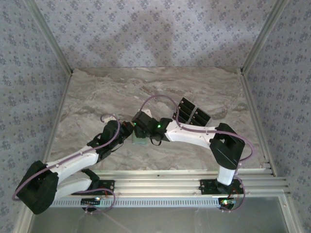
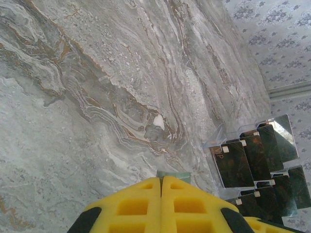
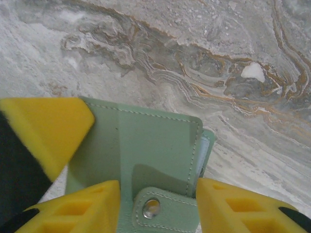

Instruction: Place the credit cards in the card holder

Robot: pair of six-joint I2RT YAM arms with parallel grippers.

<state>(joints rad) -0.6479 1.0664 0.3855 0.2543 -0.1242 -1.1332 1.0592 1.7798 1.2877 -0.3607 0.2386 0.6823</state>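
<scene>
Left gripper (image 2: 161,183): fingers pressed tight together, the card holder (image 2: 173,173) edge peeking just past their tips, credit cards (image 2: 252,160) off to their right. Right gripper (image 3: 158,188): fingers spread, the holder's snap tab (image 3: 167,213) sitting between them.

Card holder (image 3: 146,155): pale sage-green, stitched edges, snap tab with metal stud facing up; held in left gripper above marble table (image 1: 97,97), near centre. Credit cards (image 1: 192,112): glossy black, leaning in rows in clear tiered rack (image 2: 217,138), right of and beyond holder, apart.
</scene>
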